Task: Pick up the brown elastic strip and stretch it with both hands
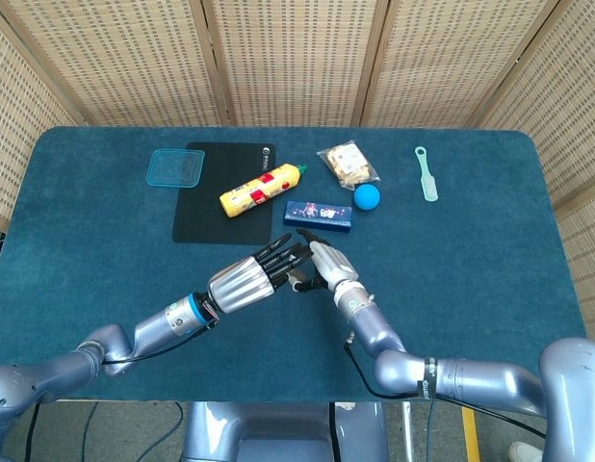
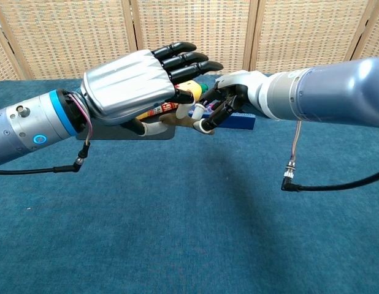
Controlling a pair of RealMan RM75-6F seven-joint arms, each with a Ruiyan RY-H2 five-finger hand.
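Observation:
My two hands meet above the middle of the blue table (image 1: 490, 279). The left hand (image 1: 247, 279) (image 2: 137, 86) reaches in from the left, silver back up, dark fingers extended. Facing it, the right hand (image 1: 326, 265) (image 2: 229, 98) curls its fingers in. The brown elastic strip (image 2: 176, 117) shows only as a short brown piece in the chest view. It is between the left hand's open thumb and finger and caught by the right hand's fingers. In the head view the hands hide the strip.
Behind the hands lie a blue box (image 1: 319, 215), a yellow bottle (image 1: 262, 188) on a black mat (image 1: 206, 207), a teal lid (image 1: 175, 166), a blue ball (image 1: 367, 197), a snack bag (image 1: 348, 162) and a pale green brush (image 1: 426, 173).

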